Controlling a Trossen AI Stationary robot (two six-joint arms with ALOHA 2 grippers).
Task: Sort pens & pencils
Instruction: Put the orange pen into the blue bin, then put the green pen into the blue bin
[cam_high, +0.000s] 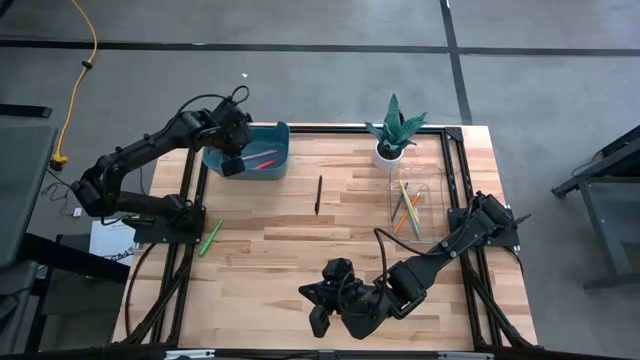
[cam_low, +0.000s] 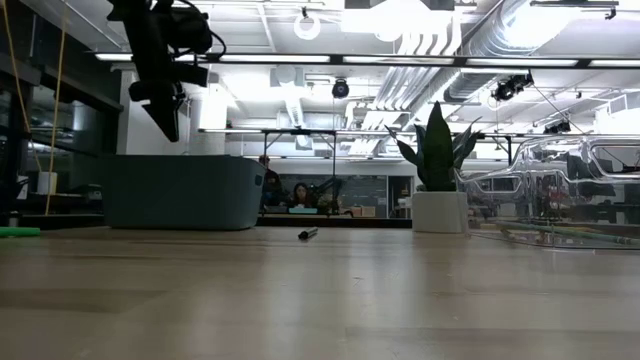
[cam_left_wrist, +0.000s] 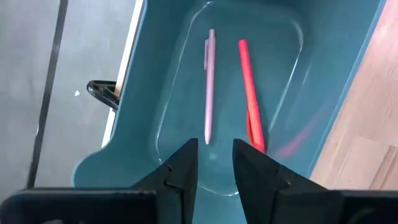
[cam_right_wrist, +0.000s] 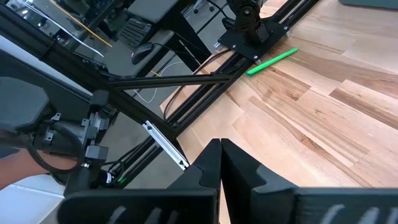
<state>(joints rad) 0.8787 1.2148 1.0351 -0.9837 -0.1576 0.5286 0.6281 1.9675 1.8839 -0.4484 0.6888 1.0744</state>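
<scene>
Left wrist view: glossy teal bin (cam_left_wrist: 323, 74), slim pens (cam_left_wrist: 209, 87).

overhead, table-level, two wrist close-ups

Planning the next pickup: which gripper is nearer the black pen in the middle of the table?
Left. The left gripper hangs over the blue bin, up-left of the black pen; the right gripper waits farther off, near the front edge.
</scene>
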